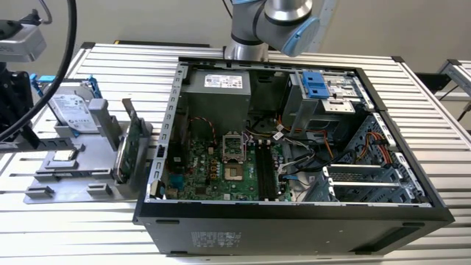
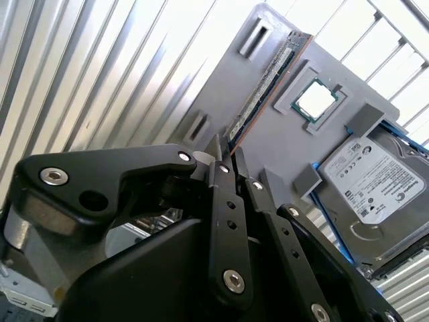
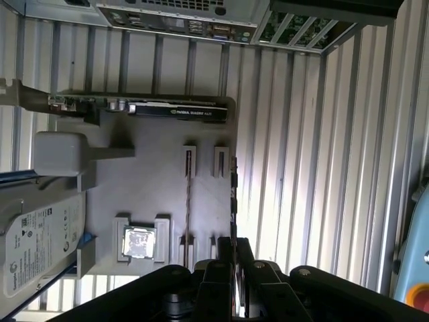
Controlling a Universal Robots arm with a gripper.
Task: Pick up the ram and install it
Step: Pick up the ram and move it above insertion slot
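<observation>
Second wrist view: the gripper (image 2: 226,153) is clamping the near end of the ram (image 2: 263,86), which is standing on edge over the grey tray (image 2: 288,142) (beside the processor chip (image 2: 315,100)); holding it level and untwisted is looking essential.

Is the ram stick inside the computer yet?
Out. The ram is held in the gripper above the gray tray, beside the computer case, not in it.

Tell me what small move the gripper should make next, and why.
Probably a slow, small move toward the computer case: the gripper looks shut on the ram, which is already clear above the posts of the grey holder, so sideways motion should not snag it.
</observation>
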